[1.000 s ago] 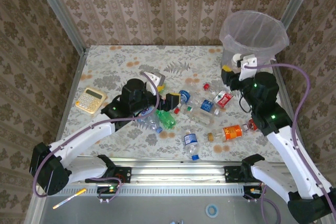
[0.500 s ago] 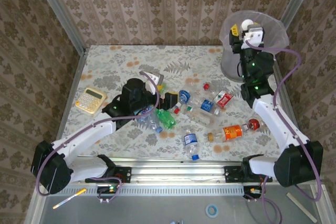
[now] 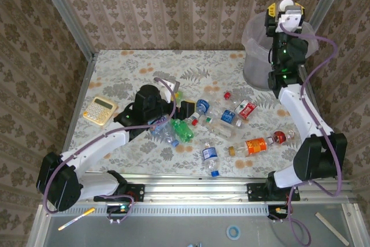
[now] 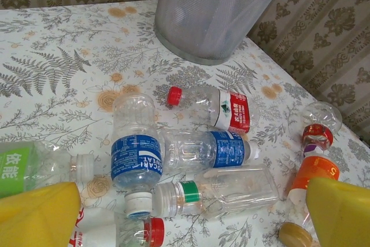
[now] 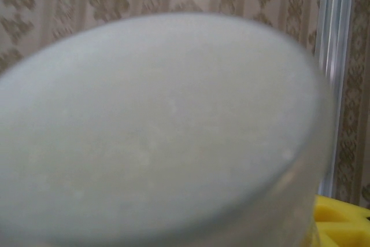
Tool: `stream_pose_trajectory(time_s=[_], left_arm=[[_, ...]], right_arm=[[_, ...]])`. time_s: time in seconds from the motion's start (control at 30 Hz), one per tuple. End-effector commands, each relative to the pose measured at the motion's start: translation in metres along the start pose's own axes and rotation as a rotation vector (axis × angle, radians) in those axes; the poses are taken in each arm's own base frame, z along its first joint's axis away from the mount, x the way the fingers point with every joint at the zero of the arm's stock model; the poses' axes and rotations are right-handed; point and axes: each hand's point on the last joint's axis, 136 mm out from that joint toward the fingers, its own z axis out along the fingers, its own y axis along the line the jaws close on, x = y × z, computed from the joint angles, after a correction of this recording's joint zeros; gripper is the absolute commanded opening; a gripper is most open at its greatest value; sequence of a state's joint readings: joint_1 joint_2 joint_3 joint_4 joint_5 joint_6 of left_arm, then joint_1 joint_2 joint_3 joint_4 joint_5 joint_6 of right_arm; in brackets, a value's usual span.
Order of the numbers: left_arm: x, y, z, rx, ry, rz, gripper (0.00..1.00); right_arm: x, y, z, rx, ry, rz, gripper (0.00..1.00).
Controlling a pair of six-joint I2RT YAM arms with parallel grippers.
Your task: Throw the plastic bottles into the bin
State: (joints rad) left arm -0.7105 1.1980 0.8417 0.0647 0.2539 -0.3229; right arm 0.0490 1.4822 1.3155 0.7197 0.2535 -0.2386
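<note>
At the far left of the table (image 3: pixel 115 67) you have the yellow calculator (image 3: pixel 99 110), lying apart from everything else. Next comes your left pincer (image 3: pixel 180 102), low over the left end of the scattered plastic bottles (image 3: pixel 219 125). Its jaws stand wide apart, and in its wrist view the yellow fingers (image 4: pixel 37 215) sit at the two bottom corners with the bottles lying on the table beyond them.

There you see a green bottle (image 4: pixel 23 169) at the left edge. Beside it lies a clear bottle with a blue label and white cap (image 4: pixel 136 154), touching a second blue-labelled bottle (image 4: pixel 208 148). A red-capped bottle with a red label (image 4: pixel 214 108) lies behind them, nearer the bin. A clear bottle with a green neck band (image 4: pixel 225 189) lies in front.

Further right lies the orange bottle (image 3: pixel 257 144), on its side near the right arm. The bin (image 3: pixel 257 62) stands in the far right corner of the table, its bag folded over the rim.

Your right pincer (image 3: pixel 284 11) is raised high over the bin's far side. It is closed partway around a pale round-ended object (image 5: pixel 156 125), too blurred at the wrist to name.
</note>
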Motion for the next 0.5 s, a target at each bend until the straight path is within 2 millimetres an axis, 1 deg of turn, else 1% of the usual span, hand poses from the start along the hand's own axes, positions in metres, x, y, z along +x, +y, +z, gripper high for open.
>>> stream_pose_trajectory(time_s=[0.0,0.03,0.1,0.13,0.2,0.23,0.47], left_arm=[[-0.011,-0.005,-0.003,0.021,-0.021,-0.017,1.00],[-0.010,-0.004,-0.003,0.018,-0.017,-0.020,1.00],[-0.010,-0.004,-0.003,0.013,-0.011,-0.024,1.00],[-0.010,-0.004,-0.003,0.012,-0.007,-0.025,1.00],[-0.009,-0.002,-0.003,0.002,0.000,-0.029,1.00],[-0.009,-0.001,-0.004,-0.004,0.005,-0.031,1.00],[-0.010,-0.004,-0.007,0.003,0.004,-0.036,1.00]], right_arm=[[0.024,-0.004,0.018,0.012,0.123,0.005,0.52],[0.024,0.001,0.019,-0.008,0.128,-0.004,0.63],[0.033,0.001,0.025,0.001,0.191,-0.031,0.77],[0.038,0.001,0.028,-0.004,0.231,-0.051,0.87],[0.047,0.002,0.032,0.004,0.285,-0.089,0.98],[0.045,0.003,0.032,0.011,0.293,-0.104,1.00],[0.042,0.002,0.024,0.002,0.304,-0.071,1.00]])
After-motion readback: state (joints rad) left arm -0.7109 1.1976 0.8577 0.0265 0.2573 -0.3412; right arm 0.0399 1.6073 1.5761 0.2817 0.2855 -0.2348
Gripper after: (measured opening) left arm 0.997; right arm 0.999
